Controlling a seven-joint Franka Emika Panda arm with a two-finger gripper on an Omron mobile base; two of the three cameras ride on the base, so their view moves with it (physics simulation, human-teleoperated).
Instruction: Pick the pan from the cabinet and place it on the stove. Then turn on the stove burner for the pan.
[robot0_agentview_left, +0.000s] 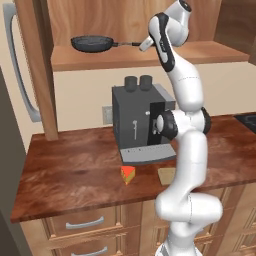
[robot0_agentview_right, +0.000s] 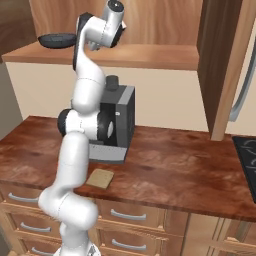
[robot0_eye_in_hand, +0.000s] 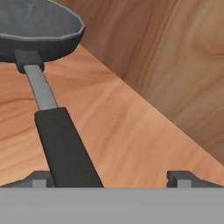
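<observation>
The pan (robot0_agentview_left: 91, 44) is a shallow dark frying pan lying on the shelf of the open wooden cabinet (robot0_agentview_left: 150, 57), its long black handle pointing right. My gripper (robot0_agentview_left: 145, 45) is at the end of that handle, at shelf height. In the hand view the pan (robot0_eye_in_hand: 37, 26) lies ahead, and its handle (robot0_eye_in_hand: 61, 140) runs back between my open fingers, close to the left fingertip (robot0_eye_in_hand: 41, 178). Nothing is gripped. In the right base view my arm partly hides the pan (robot0_agentview_right: 56, 40). A corner of the black stove (robot0_agentview_left: 247, 120) shows at the counter's right end.
A dark coffee machine (robot0_agentview_left: 140, 125) stands on the wooden counter under the shelf. In front of it lie an orange wedge (robot0_agentview_left: 128, 174) and a tan square (robot0_agentview_left: 167, 175). The cabinet door (robot0_agentview_left: 37, 65) hangs open on the left. Drawers run below the counter.
</observation>
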